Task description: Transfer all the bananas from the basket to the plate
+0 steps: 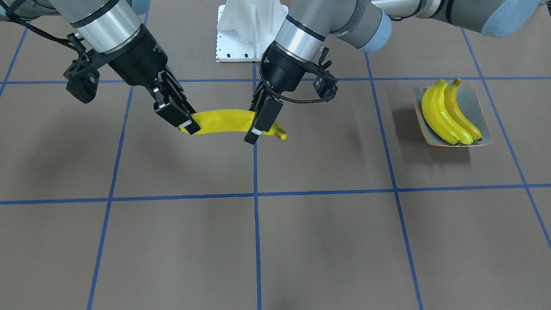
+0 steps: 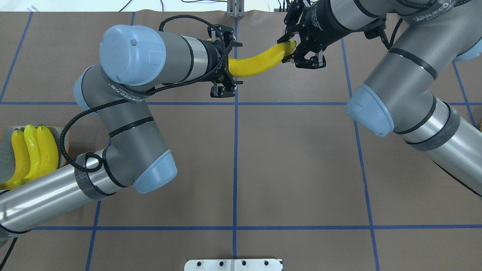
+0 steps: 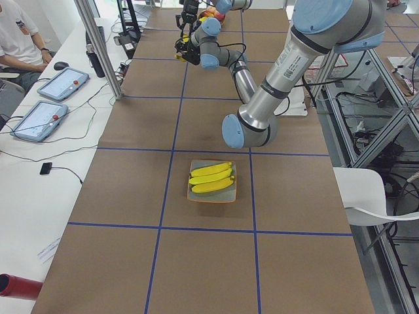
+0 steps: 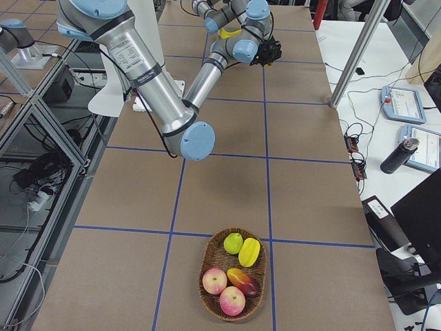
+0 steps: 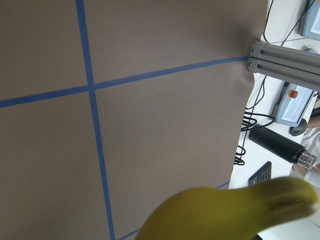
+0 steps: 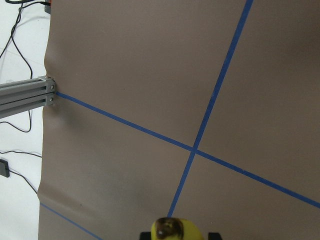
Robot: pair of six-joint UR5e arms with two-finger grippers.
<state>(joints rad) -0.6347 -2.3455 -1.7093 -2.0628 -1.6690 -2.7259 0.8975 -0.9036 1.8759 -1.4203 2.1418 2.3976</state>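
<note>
One yellow banana point(image 1: 224, 121) hangs level above the table, held at one end. My right gripper point(image 1: 186, 122) is shut on it near the dark tip, and my left gripper point(image 1: 260, 125) is still open at its stem end. From overhead the same banana point(image 2: 260, 60) spans from the left gripper point(image 2: 226, 67) to the right gripper point(image 2: 295, 51). Three more bananas point(image 2: 32, 154) lie side by side on the grey-green plate point(image 1: 475, 103) at the robot's left end. The basket point(image 4: 202, 276) at the far right end holds round fruit, no banana in sight.
The robot's white base point(image 1: 252, 30) stands behind the grippers. The brown table cover carries a grid of blue tape lines point(image 1: 256, 198). A person sits by tablets point(image 3: 62, 82) on the side desk. A red cylinder point(image 3: 16, 288) lies at that desk's near edge.
</note>
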